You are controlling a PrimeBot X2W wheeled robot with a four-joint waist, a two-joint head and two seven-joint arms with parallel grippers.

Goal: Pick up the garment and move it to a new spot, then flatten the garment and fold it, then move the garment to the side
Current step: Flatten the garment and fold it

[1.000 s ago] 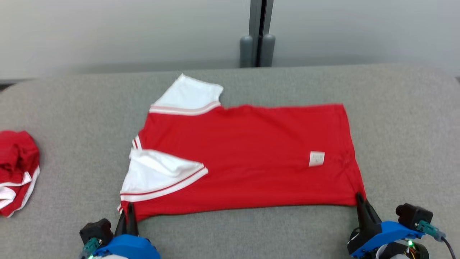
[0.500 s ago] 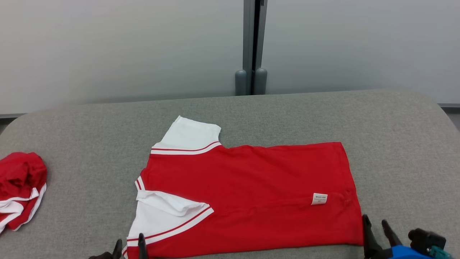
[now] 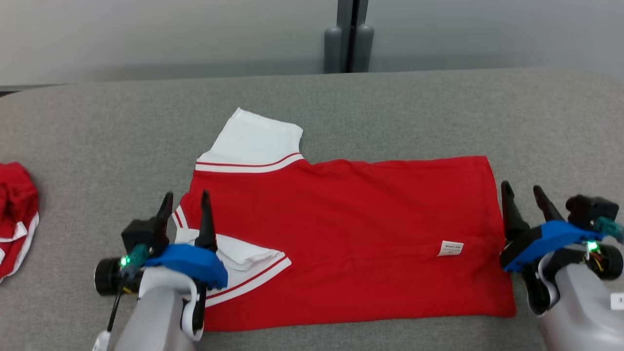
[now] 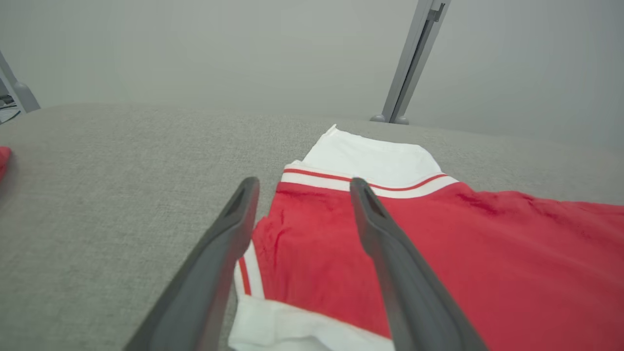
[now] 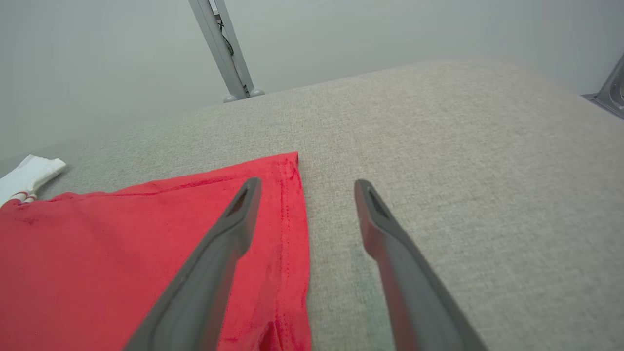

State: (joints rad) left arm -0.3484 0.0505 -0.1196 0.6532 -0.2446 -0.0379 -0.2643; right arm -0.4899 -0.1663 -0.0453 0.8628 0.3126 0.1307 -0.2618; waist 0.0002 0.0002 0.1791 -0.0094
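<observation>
The garment (image 3: 351, 234) is a red shirt with white, red-striped sleeves, lying flat on the grey table (image 3: 438, 112) with its collar end to the left. A small white label (image 3: 451, 248) shows near its right hem. My left gripper (image 3: 185, 197) hovers open over the collar end, above the folded near sleeve. In the left wrist view that left gripper (image 4: 302, 183) straddles the garment (image 4: 438, 258) by its neck edge. My right gripper (image 3: 522, 187) stands open just off the right hem. The right wrist view has my right gripper (image 5: 307, 183) over the hem of the garment (image 5: 122, 253), holding nothing.
A second crumpled red and white garment (image 3: 14, 214) lies at the table's left edge. A grey post (image 3: 348, 34) stands behind the table against the pale wall. Bare grey cloth surface stretches behind and to the right of the shirt.
Both grippers have opened and let go of the shirt's near corners, then risen and moved forward along its two ends. The head camera has also shifted.
</observation>
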